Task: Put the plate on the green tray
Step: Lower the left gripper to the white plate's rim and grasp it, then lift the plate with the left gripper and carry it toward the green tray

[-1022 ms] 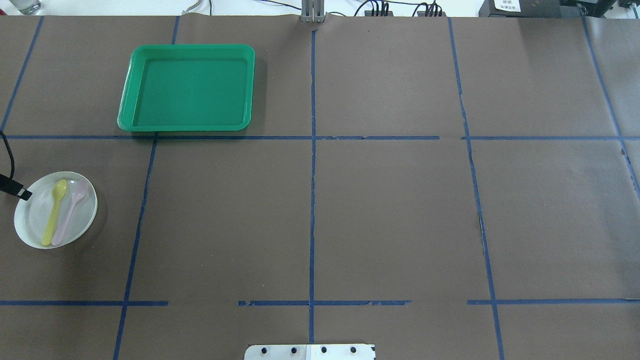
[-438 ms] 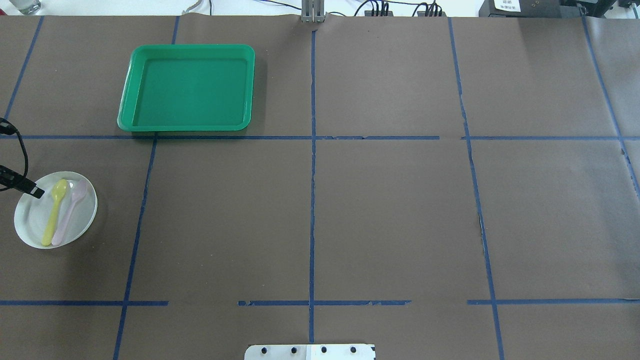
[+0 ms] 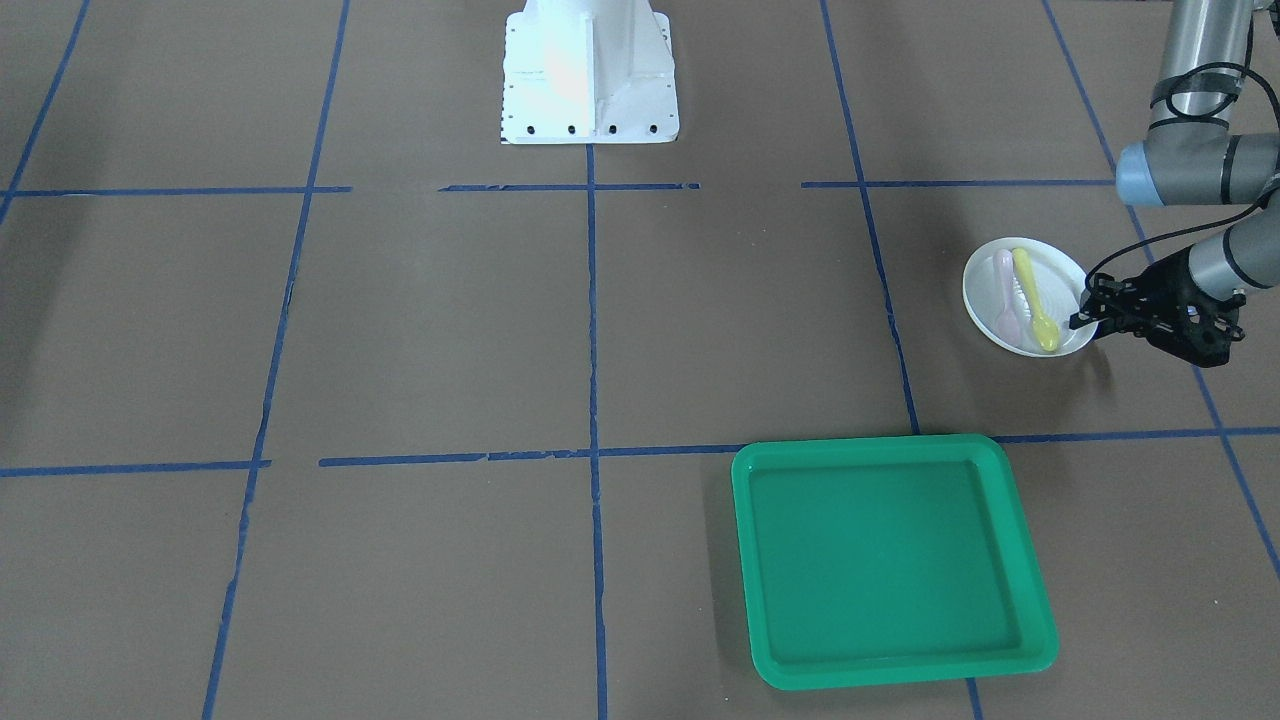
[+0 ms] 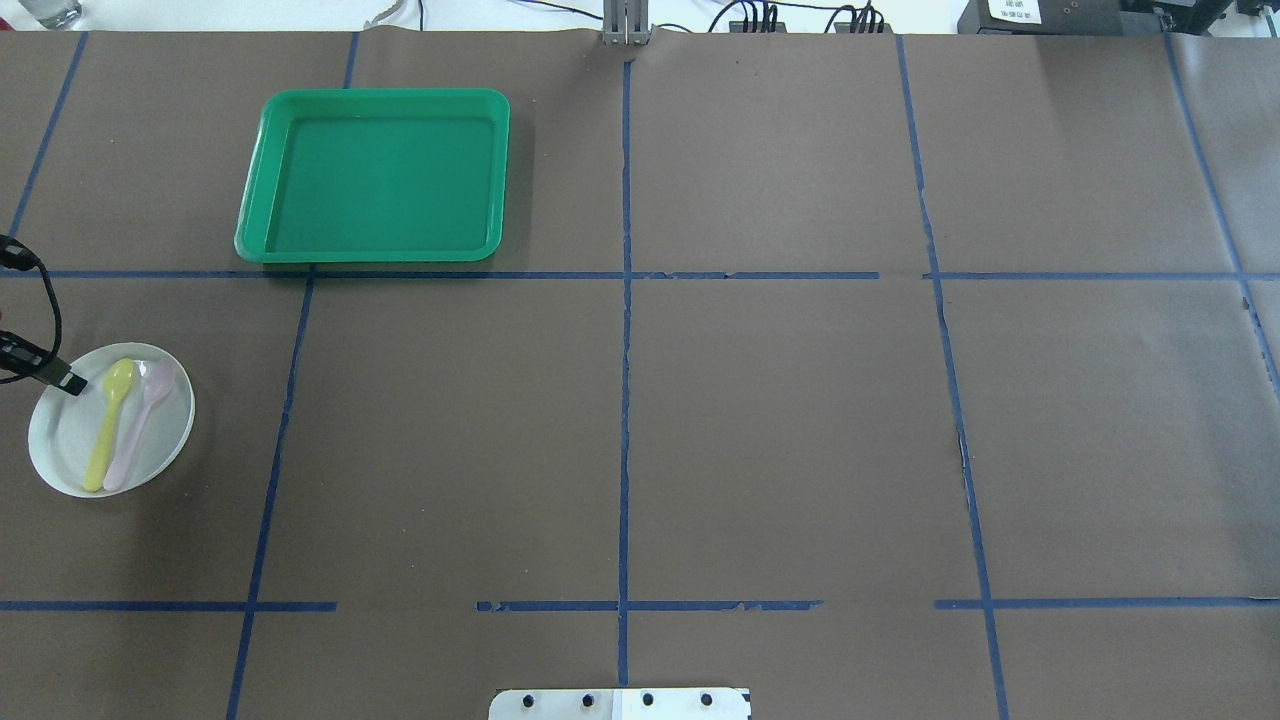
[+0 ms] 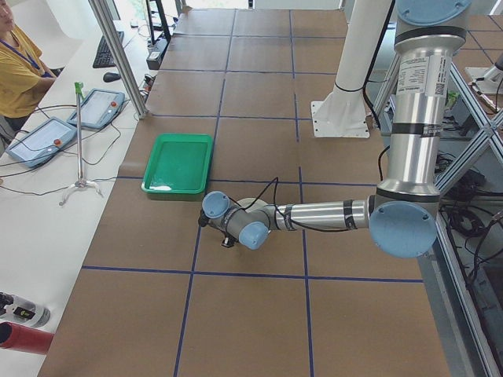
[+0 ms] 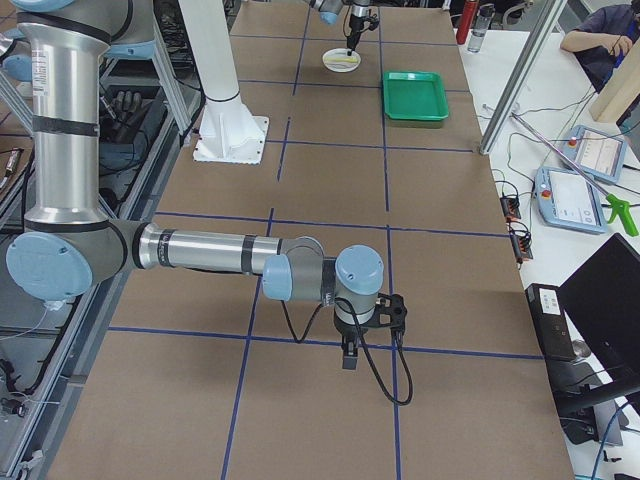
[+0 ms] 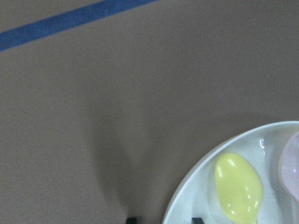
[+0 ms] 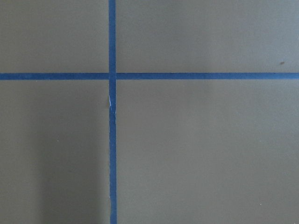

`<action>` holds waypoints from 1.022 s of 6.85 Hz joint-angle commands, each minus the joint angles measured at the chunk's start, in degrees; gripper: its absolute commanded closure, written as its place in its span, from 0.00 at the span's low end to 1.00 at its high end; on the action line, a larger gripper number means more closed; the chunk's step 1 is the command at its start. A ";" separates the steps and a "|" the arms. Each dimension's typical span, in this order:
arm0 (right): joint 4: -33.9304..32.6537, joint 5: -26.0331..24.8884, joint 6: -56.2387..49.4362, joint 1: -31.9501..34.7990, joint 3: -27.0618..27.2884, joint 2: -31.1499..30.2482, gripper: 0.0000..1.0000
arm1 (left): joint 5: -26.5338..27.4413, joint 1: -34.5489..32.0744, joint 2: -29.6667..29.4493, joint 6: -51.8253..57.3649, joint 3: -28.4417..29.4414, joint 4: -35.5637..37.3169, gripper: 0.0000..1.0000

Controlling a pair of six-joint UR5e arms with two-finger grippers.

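The small white plate (image 4: 62, 440) lies at the table's left edge, with a yellow spoon (image 4: 110, 425) and a pink spoon (image 4: 140, 430) in it. My left gripper (image 4: 66, 382) is closing at the plate's far-left rim. In the left wrist view its two fingertips (image 7: 131, 219) stand one on each side of the rim of the plate (image 7: 205, 186). The front-facing view shows the left gripper (image 3: 1085, 318) low at the plate (image 3: 1065, 285). The green tray (image 4: 375, 95) sits apart, farther back. My right gripper (image 6: 350, 355) is open above the table.
The tray (image 3: 745, 560) holds nothing. Blue tape lines cross the brown table cover. The robot's white base (image 3: 590, 70) stands at mid-table on my side. A camera pole (image 4: 625, 22) and cables sit at the far edge.
My left gripper has moved a little to the right, from beside the plate onto its rim. For the last 0.4 s it has barely moved. The plate and tray have not moved.
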 commanded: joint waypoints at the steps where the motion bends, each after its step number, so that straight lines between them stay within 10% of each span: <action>1: 0.00 0.00 0.01 0.00 0.00 0.00 0.00 | -3.01 -0.04 0.60 -1.16 -1.48 0.34 1.00; 7: 0.00 0.00 0.01 0.00 0.00 0.00 0.00 | -12.00 -11.37 -1.13 -3.61 -1.24 0.08 1.00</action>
